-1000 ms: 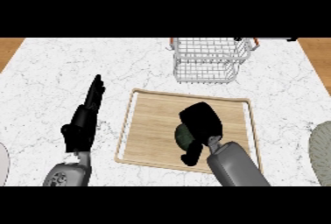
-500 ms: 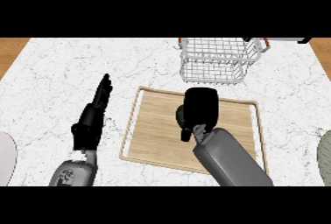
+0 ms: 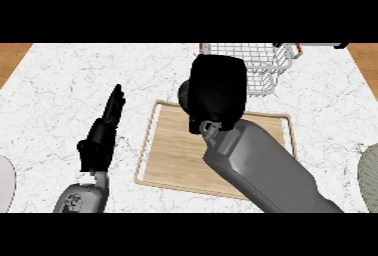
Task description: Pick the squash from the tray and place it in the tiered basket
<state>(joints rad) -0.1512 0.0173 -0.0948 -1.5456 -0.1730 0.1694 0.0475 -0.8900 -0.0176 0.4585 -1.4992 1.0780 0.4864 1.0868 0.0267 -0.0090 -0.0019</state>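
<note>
Right hand [image 3: 218, 90], high over the tray's [image 3: 170, 165] far edge, curls round the squash [image 3: 184, 94], whose long axis is hidden. Left hand [image 3: 103, 135] rests straight-fingered.

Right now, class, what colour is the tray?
The tray is pale wooden tan; the head view shows it best.

A white marbled table [image 3: 74, 75] spreads around the left robot hand [image 3: 102, 137]. Left of and below that hand, a pale rounded thing [image 3: 4, 180] is cut by the view's edge. Well right of the right robot hand [image 3: 218, 90], a grey-green speckled shape [image 3: 369, 170] shows partly.
</note>
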